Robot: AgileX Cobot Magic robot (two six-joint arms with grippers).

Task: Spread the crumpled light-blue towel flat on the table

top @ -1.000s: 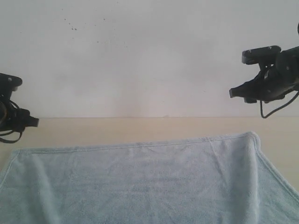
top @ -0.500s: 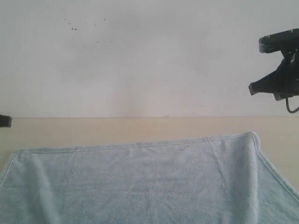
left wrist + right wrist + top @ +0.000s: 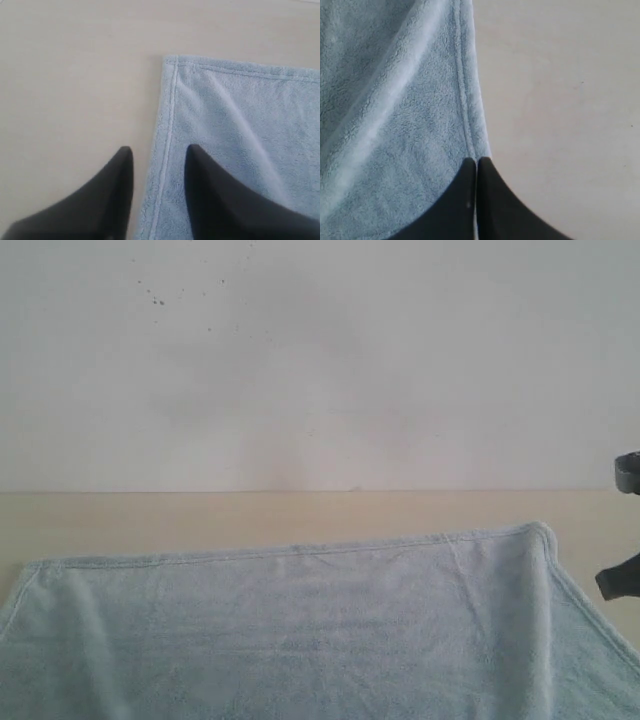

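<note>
The pale-blue towel (image 3: 300,630) lies spread over the beige table (image 3: 200,515), its far hem straight and its far right corner slightly raised. In the left wrist view my left gripper (image 3: 157,156) is open, its dark fingers (image 3: 120,175) standing either side of the towel's (image 3: 240,130) stitched side hem near a corner, with nothing held. My right gripper (image 3: 476,161) is shut, its tips over the towel's (image 3: 395,100) hem edge; no cloth shows between them. In the exterior view only a bit of the right gripper (image 3: 622,580) shows at the right border.
A plain white wall (image 3: 320,360) rises behind the table's far edge. Bare tabletop (image 3: 75,75) lies beside the towel's left edge, and bare tabletop (image 3: 560,100) beside its right edge.
The right arm has dropped from high by the wall down to the towel's right edge. The left arm has left the exterior view. The towel has not moved.
</note>
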